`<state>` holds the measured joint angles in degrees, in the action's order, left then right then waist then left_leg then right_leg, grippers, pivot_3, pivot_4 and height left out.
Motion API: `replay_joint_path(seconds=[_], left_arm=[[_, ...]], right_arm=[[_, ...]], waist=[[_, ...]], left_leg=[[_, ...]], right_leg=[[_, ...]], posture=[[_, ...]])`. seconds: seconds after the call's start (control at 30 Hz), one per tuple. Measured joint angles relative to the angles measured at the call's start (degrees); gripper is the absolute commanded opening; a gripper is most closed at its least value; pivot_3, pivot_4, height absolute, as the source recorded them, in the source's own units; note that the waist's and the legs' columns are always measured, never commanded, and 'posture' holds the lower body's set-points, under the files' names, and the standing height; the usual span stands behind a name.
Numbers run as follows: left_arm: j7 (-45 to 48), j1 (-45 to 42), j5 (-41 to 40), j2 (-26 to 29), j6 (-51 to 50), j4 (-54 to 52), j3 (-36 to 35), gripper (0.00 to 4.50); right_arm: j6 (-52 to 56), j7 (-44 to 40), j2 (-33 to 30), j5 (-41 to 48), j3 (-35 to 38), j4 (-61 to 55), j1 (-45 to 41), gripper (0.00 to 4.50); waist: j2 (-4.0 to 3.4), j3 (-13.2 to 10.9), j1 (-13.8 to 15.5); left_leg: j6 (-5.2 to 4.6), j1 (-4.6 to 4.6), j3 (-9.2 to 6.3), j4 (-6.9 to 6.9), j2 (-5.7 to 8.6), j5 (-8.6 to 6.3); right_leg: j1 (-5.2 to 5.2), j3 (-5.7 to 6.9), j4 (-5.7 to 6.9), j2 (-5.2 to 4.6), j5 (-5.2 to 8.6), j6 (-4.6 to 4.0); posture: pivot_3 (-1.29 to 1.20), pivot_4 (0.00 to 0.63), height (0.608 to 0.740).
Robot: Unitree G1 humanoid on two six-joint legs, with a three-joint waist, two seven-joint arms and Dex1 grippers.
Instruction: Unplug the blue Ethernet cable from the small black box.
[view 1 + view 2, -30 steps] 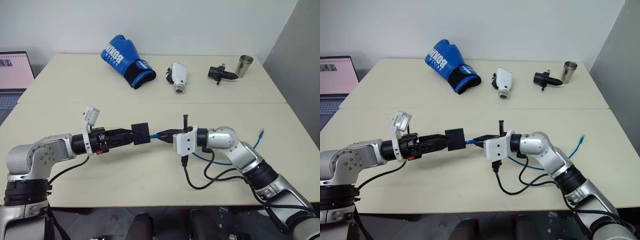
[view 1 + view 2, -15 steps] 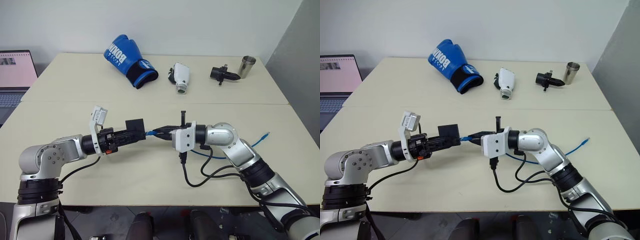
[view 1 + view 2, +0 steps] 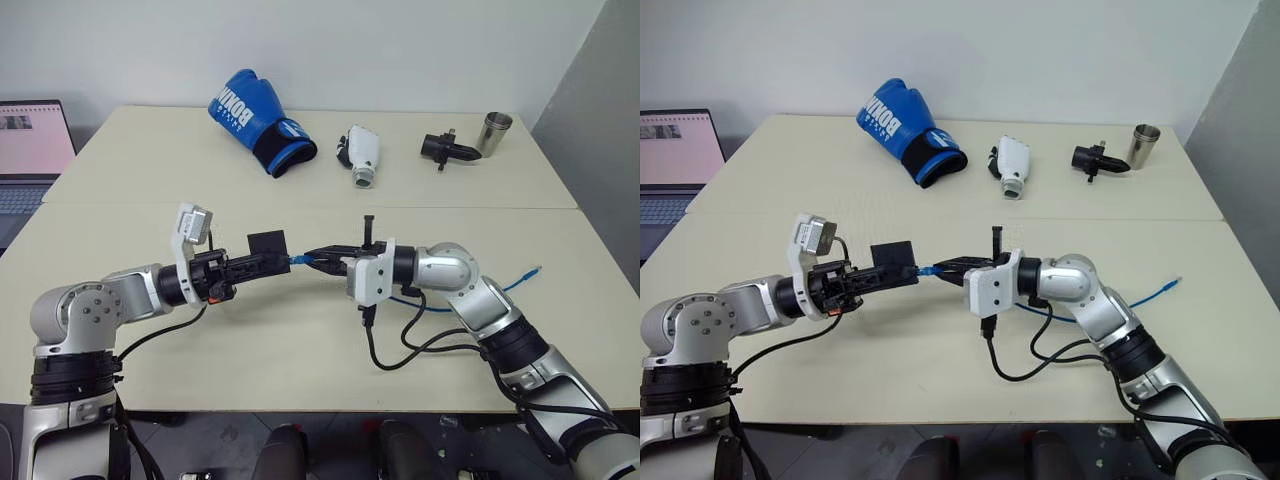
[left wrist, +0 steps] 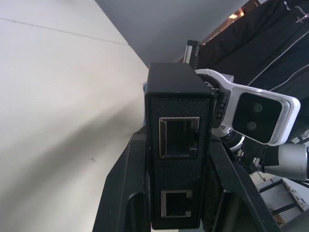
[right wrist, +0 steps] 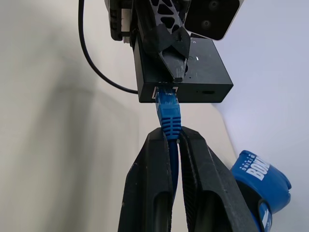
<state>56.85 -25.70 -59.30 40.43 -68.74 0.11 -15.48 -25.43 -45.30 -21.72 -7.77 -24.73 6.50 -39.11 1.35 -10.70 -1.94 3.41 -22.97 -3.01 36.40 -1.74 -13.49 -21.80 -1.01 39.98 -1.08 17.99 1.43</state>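
Observation:
The small black box (image 3: 268,243) hangs above the table, and my left gripper (image 3: 277,259) is shut on it from the left. The left wrist view shows the box (image 4: 178,145) clamped between the two fingers, with two empty ports facing the camera. The blue Ethernet cable (image 5: 168,110) sits with its plug in a port on the box's (image 5: 186,72) other side. My right gripper (image 3: 311,256) is shut on the cable just behind the plug, coming from the right. The rest of the cable (image 3: 520,276) trails over the table to the right, ending in a free plug.
Along the far table stand a blue boxing glove (image 3: 255,120), a white device (image 3: 359,154), a black cone-nosed gadget (image 3: 445,148) and a metal cup (image 3: 493,132). A laptop (image 3: 30,140) sits at the left. Black wiring (image 3: 400,350) loops under the right arm.
My left gripper has shut on the black box, which stood between open fingers a second ago. The right gripper has kept its hold on the cable.

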Motion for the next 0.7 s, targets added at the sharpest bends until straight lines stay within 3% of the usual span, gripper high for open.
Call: replay_joint_path(seconds=[0.17,0.23,0.43,0.57,0.7], left_arm=[[0.00,-0.28,-0.45,0.33,-0.34,-0.05,-0.04,0.81],[0.03,-0.25,-0.46,0.33,-0.34,-0.27,0.04,0.81],[1.28,0.06,1.96,0.96,2.98,-0.92,2.34,0.81],[2.83,0.14,6.17,1.04,7.75,-0.47,4.44,0.81],[6.43,-0.83,9.97,1.35,12.86,-0.29,7.50,0.81]], right_arm=[[-1.57,0.25,0.35,0.11,0.43,0.87,0.00,0.00],[-1.55,-0.68,0.19,1.22,0.52,0.87,0.12,0.70],[1.11,-2.40,-1.16,2.97,1.17,-1.61,0.90,1.97],[6.04,-5.85,-2.69,8.22,1.16,-10.37,3.13,1.99],[19.81,-8.23,-5.17,16.49,1.87,-20.19,6.91,1.99]], waist=[[0.00,0.00,0.00],[0.00,0.00,0.02],[0.00,0.00,0.06],[0.00,0.00,0.14],[0.00,0.00,0.26]], left_leg=[[0.01,0.00,0.00,0.00,0.00,0.01],[0.01,0.00,0.00,0.00,0.00,0.01],[0.01,0.01,0.00,0.00,0.01,0.01],[0.01,-0.01,-0.02,0.00,0.02,0.01],[0.01,-0.01,-0.05,0.01,0.02,0.01]], right_leg=[[0.00,-0.01,0.00,0.00,0.00,0.00],[0.01,0.00,0.00,0.00,0.00,0.00],[0.02,-0.01,-0.01,-0.01,0.00,-0.01],[0.03,0.00,-0.01,-0.03,0.00,-0.01],[0.06,0.03,-0.03,-0.03,0.00,-0.01]], posture=[[0.00,0.150,0.740],[0.00,0.150,0.740],[0.00,0.150,0.740],[0.00,0.150,0.740],[0.00,0.150,0.740]])
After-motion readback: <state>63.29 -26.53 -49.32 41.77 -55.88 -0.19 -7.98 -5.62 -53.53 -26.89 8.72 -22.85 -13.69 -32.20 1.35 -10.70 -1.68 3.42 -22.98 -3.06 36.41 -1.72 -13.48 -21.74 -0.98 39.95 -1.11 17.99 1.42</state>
